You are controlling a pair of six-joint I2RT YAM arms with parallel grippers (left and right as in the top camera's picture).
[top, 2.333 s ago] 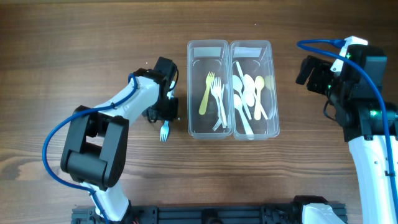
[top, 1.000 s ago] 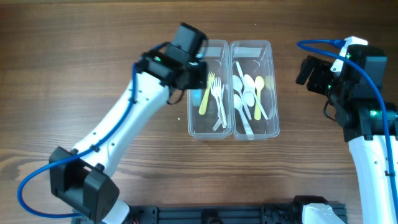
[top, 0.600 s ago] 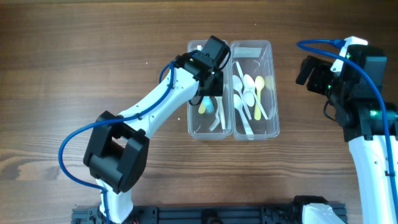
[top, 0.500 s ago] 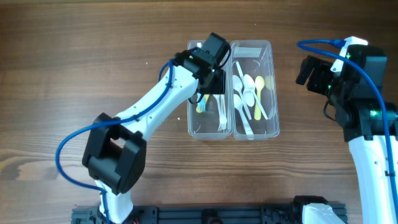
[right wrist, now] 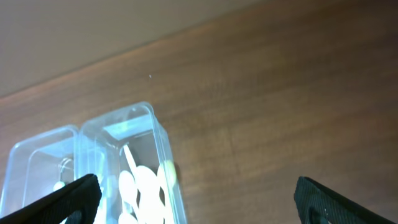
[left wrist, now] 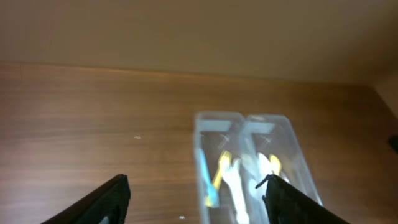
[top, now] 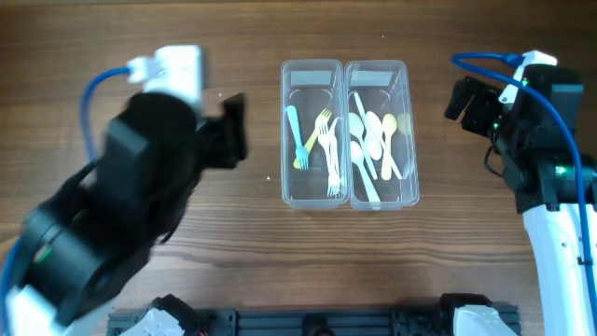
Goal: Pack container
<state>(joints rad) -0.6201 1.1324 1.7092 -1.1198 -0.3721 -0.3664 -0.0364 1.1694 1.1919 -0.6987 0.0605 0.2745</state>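
Two clear containers stand side by side mid-table. The left container (top: 312, 75) holds a blue fork (top: 293, 133), a yellow fork (top: 317, 131) and white forks (top: 330, 159). The right container (top: 377, 73) holds white spoons (top: 369, 140) and a yellow spoon (top: 390, 126). My left gripper (left wrist: 198, 202) is open and empty, raised high near the camera, left of the containers. My right gripper (right wrist: 193, 199) is open and empty, up at the right of the containers. Both containers show in the left wrist view (left wrist: 214, 124) and the right wrist view (right wrist: 124, 124).
The left arm (top: 121, 215) fills the left of the overhead view, blurred and close to the camera. The right arm (top: 546, 168) stands at the right edge. Bare wooden table (top: 280, 252) lies in front of the containers.
The blue fork has been let go in the left container. My left arm has pulled back left and risen high. The right arm has hardly moved.
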